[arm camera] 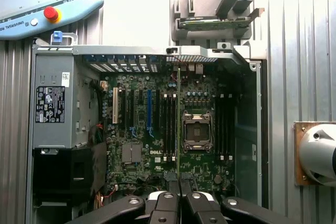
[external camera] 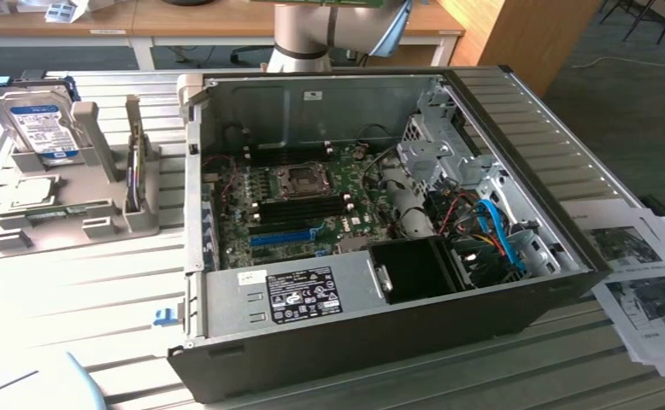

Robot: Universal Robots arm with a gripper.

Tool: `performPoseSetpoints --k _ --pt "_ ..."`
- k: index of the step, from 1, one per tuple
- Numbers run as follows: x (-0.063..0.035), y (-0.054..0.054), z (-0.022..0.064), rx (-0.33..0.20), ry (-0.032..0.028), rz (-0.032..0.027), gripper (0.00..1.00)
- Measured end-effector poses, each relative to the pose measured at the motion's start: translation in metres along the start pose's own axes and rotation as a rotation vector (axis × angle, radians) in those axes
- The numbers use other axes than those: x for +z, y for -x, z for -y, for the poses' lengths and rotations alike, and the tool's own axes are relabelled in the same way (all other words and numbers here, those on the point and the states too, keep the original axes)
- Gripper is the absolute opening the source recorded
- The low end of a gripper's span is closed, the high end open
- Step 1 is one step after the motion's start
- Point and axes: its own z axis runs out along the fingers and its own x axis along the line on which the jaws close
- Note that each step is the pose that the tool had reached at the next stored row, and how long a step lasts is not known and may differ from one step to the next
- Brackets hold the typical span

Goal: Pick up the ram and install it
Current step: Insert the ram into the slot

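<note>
As the gripper hangs over the motherboard, fingers clamped on the ram, any tilt could jam it against a memory slot.

Case lies open side up on worktop; I see free drop from above onto motherboard. Memory slots open to approach, only low CPU socket beside them.

Obstacles inside: drive cage and cable bundle along case wall on exterior view's right. Black fan shroud and power supply along wall nearest exterior camera.

Parts fixture by worktop edge on exterior view's left, apart from case.

Ram in gripper hangs above slots, clear of board.
</note>
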Motion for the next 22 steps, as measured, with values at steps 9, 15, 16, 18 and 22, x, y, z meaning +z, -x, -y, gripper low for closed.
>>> performPoseSetpoints --k 9,15,16,18,22 --pt "0.0163 0.0 0.0009 0.0 0.0 0.0 0.11" --pt "0.0272 0.0 0.0015 0.0 0.0 0.0 0.11" --pt "0.0291 0.0 0.0016 0.0 -0.0001 0.0001 0.11" --pt "0.0327 0.0 0.0018 0.0 -0.0001 0.0002 0.11" --pt "0.04 0.0 0.0022 0.0 0.0 0.0 0.11"
